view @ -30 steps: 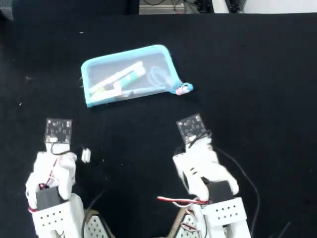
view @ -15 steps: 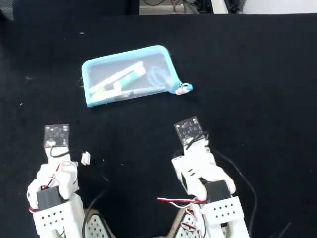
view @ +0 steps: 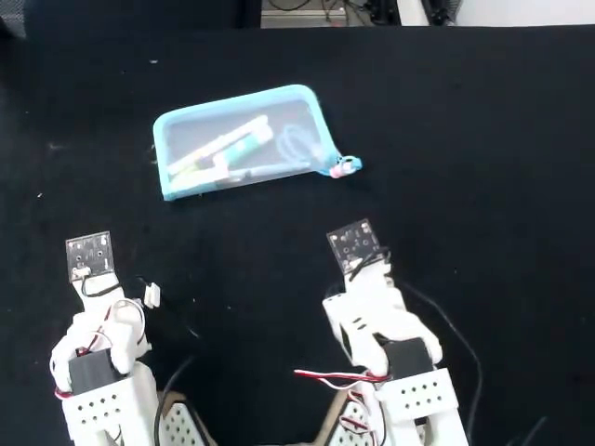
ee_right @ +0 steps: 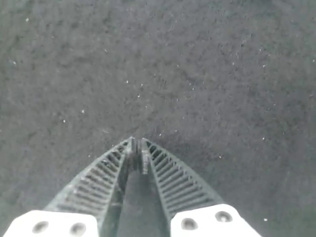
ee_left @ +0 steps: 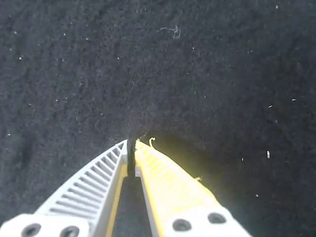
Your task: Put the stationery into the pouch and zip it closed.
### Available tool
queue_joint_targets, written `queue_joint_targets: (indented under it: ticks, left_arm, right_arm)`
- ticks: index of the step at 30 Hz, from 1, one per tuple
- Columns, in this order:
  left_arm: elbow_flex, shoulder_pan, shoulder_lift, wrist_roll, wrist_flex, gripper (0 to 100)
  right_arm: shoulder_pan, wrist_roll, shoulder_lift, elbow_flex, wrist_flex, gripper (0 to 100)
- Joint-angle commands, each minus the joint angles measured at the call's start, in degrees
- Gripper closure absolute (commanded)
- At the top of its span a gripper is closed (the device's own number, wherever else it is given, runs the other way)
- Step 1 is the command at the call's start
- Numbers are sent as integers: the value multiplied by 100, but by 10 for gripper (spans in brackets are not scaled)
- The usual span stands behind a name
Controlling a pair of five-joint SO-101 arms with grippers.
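A light blue see-through pouch [view: 240, 141] lies flat on the black table [view: 465, 139] at upper centre-left, with pens and other stationery [view: 223, 149] inside. Its zipper pull [view: 345, 167] sticks out at the right end. Both arms are folded back at the near edge, well clear of the pouch. My left gripper [ee_left: 132, 144] is shut, its tips meeting over bare black cloth. My right gripper [ee_right: 137, 146] is shut too, with nothing between its fingers.
The left arm's base [view: 98, 395] and the right arm's base [view: 414, 395] stand at the near edge with loose cables between them. Open black table lies to the right of the pouch.
The left arm has drawn back toward its base and swung slightly left. The right arm has pulled back a little. The pouch has stayed put.
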Motion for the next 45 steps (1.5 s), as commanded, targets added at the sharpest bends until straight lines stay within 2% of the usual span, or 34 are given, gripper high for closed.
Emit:
queue_joint_targets:
  ticks: [1, 16, 23, 33, 36, 40, 45]
  left_arm:
    - [127, -31, -35, 35, -26, 964]
    - [127, 31, -53, 26, -18, 964]
    - [127, 1095, -70, 35, -9, 964]
    - [127, 1147, -62, 35, -9, 964]
    - [127, 1147, -62, 35, -9, 964]
    - [127, 1147, -62, 35, -9, 964]
    - [127, 1147, -53, 35, -9, 964]
  right_arm:
    - [-44, -44, -57, -4, 62, 987]
    - [-44, -44, -57, -4, 62, 987]
    - [-44, -44, -57, -4, 62, 987]
    - [-35, -44, -127, 4, 114, 987]
    - [-44, -44, -734, -4, 536, 987]
    - [-53, -53, -1842, -75, 1767, 987]
    - [-44, -62, -1710, -66, 1679, 987]
